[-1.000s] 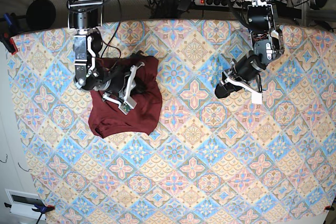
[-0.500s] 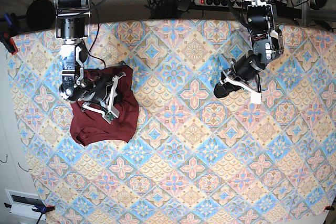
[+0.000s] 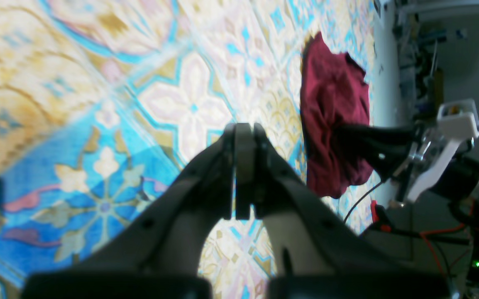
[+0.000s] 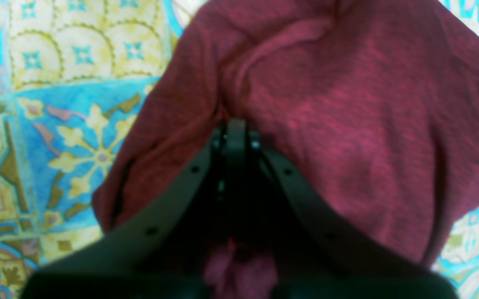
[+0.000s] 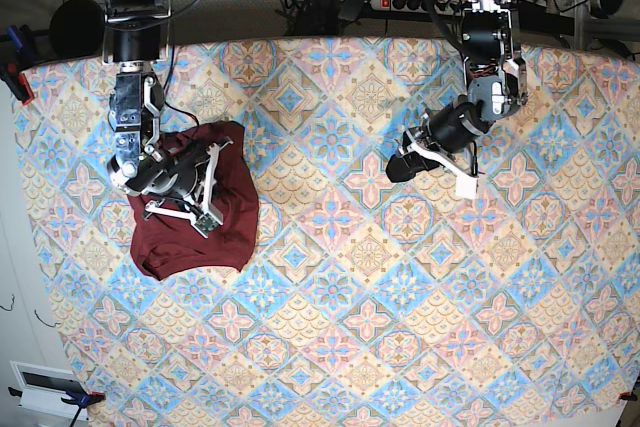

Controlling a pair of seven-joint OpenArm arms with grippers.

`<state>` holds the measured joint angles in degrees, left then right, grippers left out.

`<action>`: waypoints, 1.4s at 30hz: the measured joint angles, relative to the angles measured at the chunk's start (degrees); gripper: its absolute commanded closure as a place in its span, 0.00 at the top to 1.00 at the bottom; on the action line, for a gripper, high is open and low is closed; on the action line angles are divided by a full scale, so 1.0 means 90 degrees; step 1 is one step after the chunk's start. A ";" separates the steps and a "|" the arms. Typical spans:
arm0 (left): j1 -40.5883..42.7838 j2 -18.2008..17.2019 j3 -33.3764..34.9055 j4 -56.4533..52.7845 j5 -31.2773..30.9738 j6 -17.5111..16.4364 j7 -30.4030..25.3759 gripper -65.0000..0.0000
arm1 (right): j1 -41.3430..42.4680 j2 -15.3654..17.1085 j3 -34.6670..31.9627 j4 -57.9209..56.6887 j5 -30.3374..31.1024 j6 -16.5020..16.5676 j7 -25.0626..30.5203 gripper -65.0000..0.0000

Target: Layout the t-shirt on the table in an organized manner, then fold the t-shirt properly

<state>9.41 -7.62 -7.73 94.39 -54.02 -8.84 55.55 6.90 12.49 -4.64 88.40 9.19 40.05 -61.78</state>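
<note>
Overhead first, base view: the t-shirt (image 5: 200, 217) is a crumpled maroon heap near the table's (image 5: 350, 347) left edge, no sleeves or collar readable, its upper half covered by the right arm. Right gripper (image 5: 215, 162) sits at the heap's top, fingertips too small to read here. Left gripper (image 5: 398, 167) hangs over bare cloth on the other side, well apart from the garment, looks closed. Table is a flat printed cloth, blue, pink and cream diamond tiles; far edge runs under cables and a power strip (image 5: 410, 2).

Left wrist view: left gripper (image 3: 239, 174) jaws pressed together, nothing between them, dark smooth plastic, blurred up close. Tile pattern below is soft-focus. Shirt (image 3: 331, 120) is in the distance, lumpy, with the right arm's black finger (image 3: 368, 141) pushed into its fold; the tip is buried.

Right wrist view: right gripper (image 4: 233, 137) jaws closed, pinching a ridge of the shirt (image 4: 347, 124), heathered knit, soft wrinkles radiating from the pinch. Garment fills most of the frame, edges cut off top and right; tablecloth (image 4: 57, 104) shows at left.
</note>
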 measured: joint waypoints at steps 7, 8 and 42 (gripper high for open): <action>0.0053 -0.0010 0.0007 0.0012 0.0010 0.0002 0.0034 0.00 | -0.0777 -0.0036 0.0389 0.1923 0.0160 0.0051 -0.0449 0.00; 0.0097 -0.0002 0.0007 0.0015 0.0000 -0.0007 0.0041 0.00 | -0.0957 -0.0063 0.0585 0.2348 0.0092 0.0019 -0.0631 0.00; 0.4911 -0.0600 -0.1824 0.2574 0.0000 -0.0041 -0.0114 0.00 | -0.5255 0.0228 0.5306 0.2242 0.1637 0.0017 -0.1037 0.00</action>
<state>53.60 -13.02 -24.14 117.56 -54.02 -9.21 54.52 -40.40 14.55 43.11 108.57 23.92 40.21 -71.11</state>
